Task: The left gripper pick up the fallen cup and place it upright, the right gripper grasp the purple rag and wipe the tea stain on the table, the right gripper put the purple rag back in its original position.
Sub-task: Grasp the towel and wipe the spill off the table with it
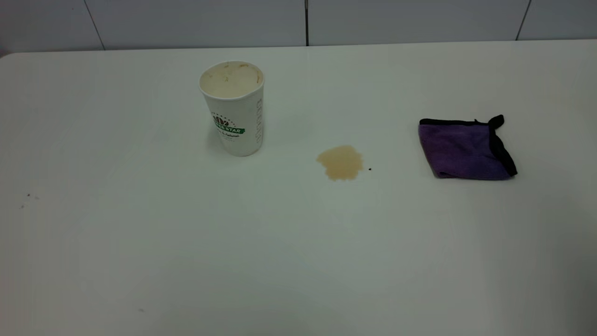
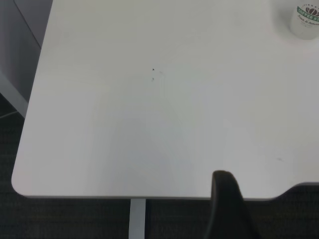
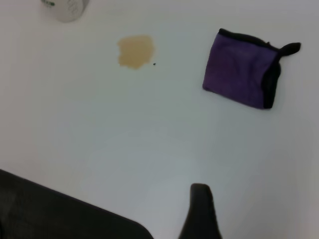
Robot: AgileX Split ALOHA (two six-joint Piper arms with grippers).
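Note:
The white cup (image 1: 235, 109) stands upright on the table (image 1: 140, 242), left of centre, its brown-stained inside showing. It also shows in the left wrist view (image 2: 305, 22) and in the right wrist view (image 3: 65, 9). The light-brown tea stain (image 1: 340, 162) lies to its right, as the right wrist view (image 3: 135, 51) shows too. The folded purple rag (image 1: 466, 149) lies flat farther right, untouched, and also appears in the right wrist view (image 3: 244, 74). Neither gripper is in the exterior view. The left gripper (image 2: 227, 209) is by the table's near edge, far from the cup. The right gripper (image 3: 200, 211) is well short of the rag.
A tiny dark speck (image 1: 370, 169) sits just right of the stain. Faint specks (image 1: 28, 196) mark the table's left side. The table's edge and rounded corner (image 2: 20, 184) show in the left wrist view, with dark floor below. A grey wall runs behind the table.

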